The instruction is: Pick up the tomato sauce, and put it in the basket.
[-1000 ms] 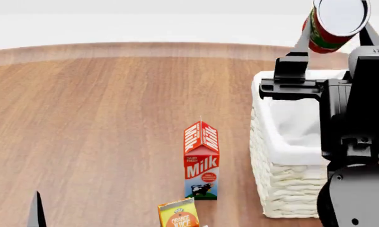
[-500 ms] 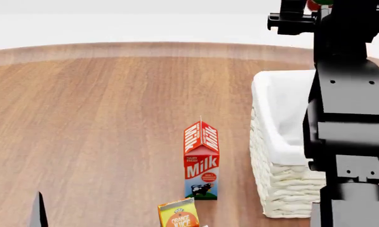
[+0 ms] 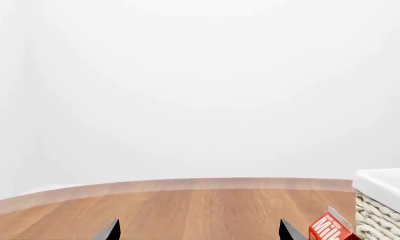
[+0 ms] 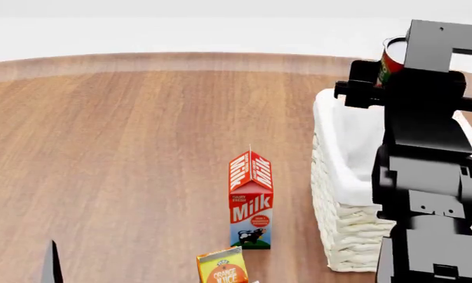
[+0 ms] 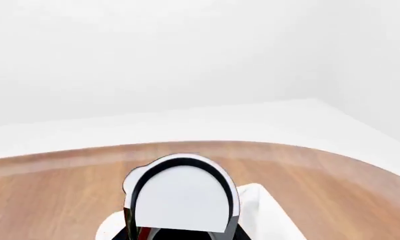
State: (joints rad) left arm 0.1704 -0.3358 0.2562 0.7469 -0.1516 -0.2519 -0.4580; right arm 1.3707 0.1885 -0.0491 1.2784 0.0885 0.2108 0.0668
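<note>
Right gripper (image 4: 386, 63) was clamped on the tomato sauce (image 4: 392, 59), dark fingers (image 5: 129, 225) visible against the can's sides in the right wrist view, silvery-white flat top (image 5: 182, 200) facing that camera. In the head view only a sliver of the can's red-green label and top rim showed, the rest hidden behind the black right arm (image 4: 424, 177). Can was held in the air above the far end of the basket (image 4: 338, 177), clear of the white liner (image 4: 353, 141), not inside it. Left gripper (image 3: 198, 235) sat low near the table edge; only two dark fingertips (image 3: 110, 231) showed in the left wrist view, spread apart with nothing between them. Milk carton (image 4: 251, 200) stood upright on the wooden table (image 4: 125, 147), near the basket's left side but not touching it. Orange juice carton (image 4: 222, 266) was just in front of the milk, cut off by the frame edge.
</note>
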